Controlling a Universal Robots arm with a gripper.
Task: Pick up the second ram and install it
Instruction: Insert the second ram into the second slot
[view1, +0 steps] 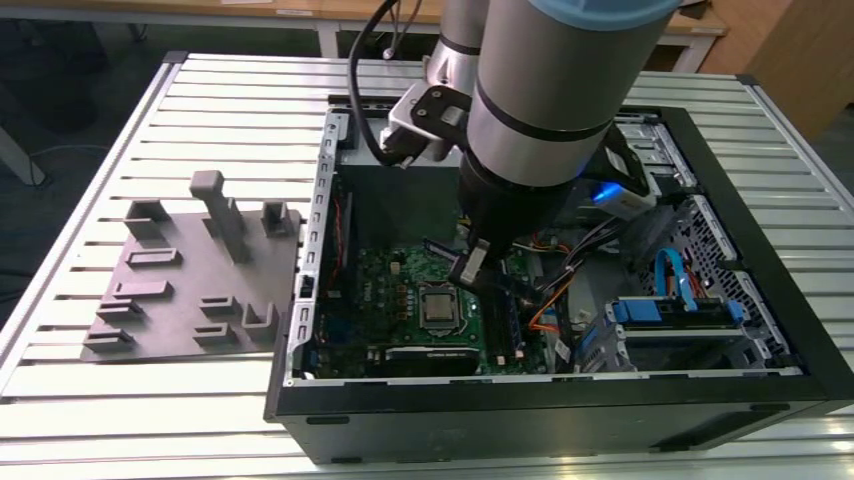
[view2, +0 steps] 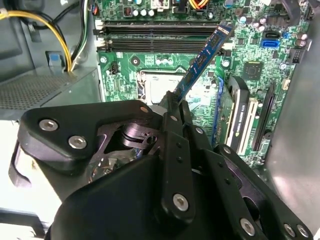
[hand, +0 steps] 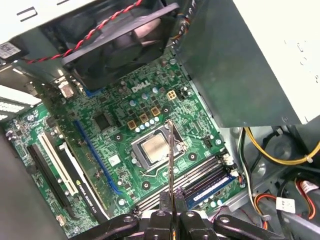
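Blue second ram (view2: 202, 60): clamped at one end in the pincer (view2: 176, 106), long axis projecting away from it. Tip near the motherboard memory slots (view2: 155, 29), angled across them, unseated.

My matte black metal gripper (view2: 177, 104) is dotted with silver screw heads. The long narrow blue memory stick (view2: 204, 56) between my fingers bears a row of small pale marks. The flat green motherboard (hand: 117, 127) is speckled silver. Its square processor (hand: 155, 146) is silvery, one long slot (hand: 95, 155) blue and another (hand: 56, 162) white. The plastic fixture plate (view1: 187, 300) is plain grey, the ribbed metal table (view1: 120, 130) striped whitish-silver and the boxy computer case (view1: 534, 425) black. One thin cable (view2: 65, 40) is yellow.
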